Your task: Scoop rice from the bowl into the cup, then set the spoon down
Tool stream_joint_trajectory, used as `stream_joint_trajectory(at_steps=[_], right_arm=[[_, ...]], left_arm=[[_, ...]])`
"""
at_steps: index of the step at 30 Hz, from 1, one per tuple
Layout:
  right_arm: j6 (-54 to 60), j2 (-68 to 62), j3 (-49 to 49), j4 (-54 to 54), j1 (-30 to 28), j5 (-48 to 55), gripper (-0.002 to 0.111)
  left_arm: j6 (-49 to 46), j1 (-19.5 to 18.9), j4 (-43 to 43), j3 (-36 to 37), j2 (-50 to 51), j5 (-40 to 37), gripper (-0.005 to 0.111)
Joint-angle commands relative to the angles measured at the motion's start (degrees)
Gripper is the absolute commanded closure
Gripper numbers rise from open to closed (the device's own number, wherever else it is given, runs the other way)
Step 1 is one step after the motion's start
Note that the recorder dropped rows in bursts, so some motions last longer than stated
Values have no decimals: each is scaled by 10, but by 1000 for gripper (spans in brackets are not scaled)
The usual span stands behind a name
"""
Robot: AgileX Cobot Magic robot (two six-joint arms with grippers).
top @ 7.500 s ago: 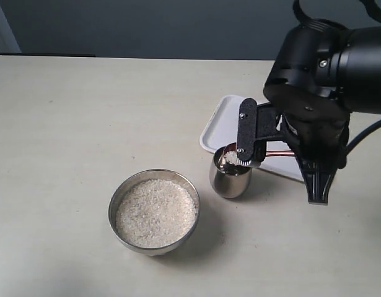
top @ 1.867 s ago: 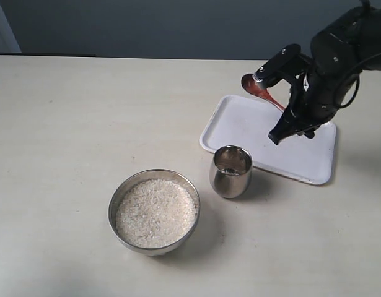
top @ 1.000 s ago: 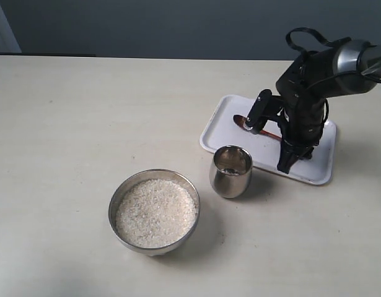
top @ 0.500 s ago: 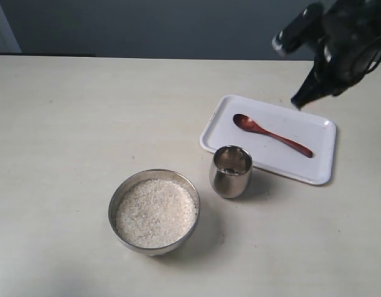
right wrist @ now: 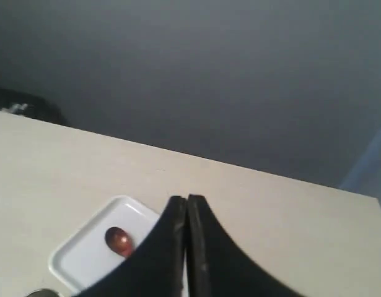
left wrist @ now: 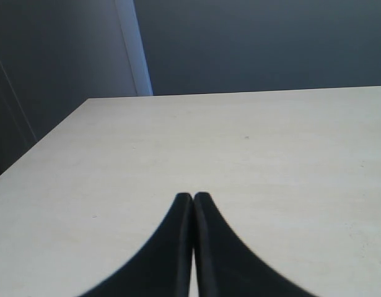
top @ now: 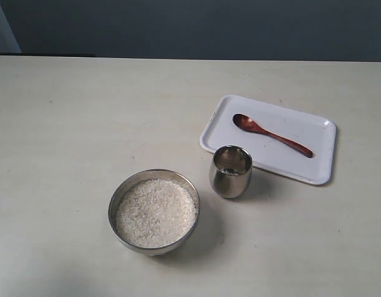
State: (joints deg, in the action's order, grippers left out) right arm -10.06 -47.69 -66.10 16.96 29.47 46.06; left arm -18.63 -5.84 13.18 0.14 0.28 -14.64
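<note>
Both tools are closed and empty: your left gripper (left wrist: 192,201) and right gripper (right wrist: 183,201) hold nothing. The spoon (top: 272,135) lies flat on the tray (top: 314,175) at right, parked as the task asks. The cup (top: 230,172) stands just nearer, and the bowl (top: 116,198) of rice (top: 156,211) nearer left.

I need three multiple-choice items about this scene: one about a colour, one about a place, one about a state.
1. What colour is the rice in the bowl near the cup? A brown; B white; C green.
2. Where does the spoon lie? A in the bowl; B in the cup; C on the white tray.
3. How is the right end effector? A open; B shut, holding nothing; C shut on the spoon.
Key: 1 B, the grains look pale white; 2 C, it rests flat on the tray; 3 B, it is closed with nothing inside.
</note>
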Motion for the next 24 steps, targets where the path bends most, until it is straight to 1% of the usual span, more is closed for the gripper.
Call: stream_joint_trajectory(at_steps=[1,6,8,13,14,16,18,20,21,24], right_arm=[[-2,88,80,-36,-4,14,108],[-4,151,149,-36,-4,51,108],[-4,159,150,-36,-4,67,108],[-4,166,150,-35,-4,65,108],[5,179,152,-10,-24,38,108],[4,202,194,-11,-112,-63,108],[4,235,297,-48,-210,-207,108],[4,283,405,-99,-281,-304,108],[4,311,452,-117,-305,-333,108],[4,375,522,-138,-339,-367,108]], left_arm=[[3,2,-2,-1,-3,5,106],[3,2,-2,-1,-3,5,106],[3,2,-2,-1,-3,5,106],[3,2,-2,-1,-3,5,106],[3,2,-2,-1,-3,5,106],[3,2,-2,-1,-3,5,106],[3,2,-2,-1,-3,5,106],[3,2,-2,-1,-3,5,106],[3,2,-2,-1,-3,5,106],[3,2,-2,-1,-3,5,106]])
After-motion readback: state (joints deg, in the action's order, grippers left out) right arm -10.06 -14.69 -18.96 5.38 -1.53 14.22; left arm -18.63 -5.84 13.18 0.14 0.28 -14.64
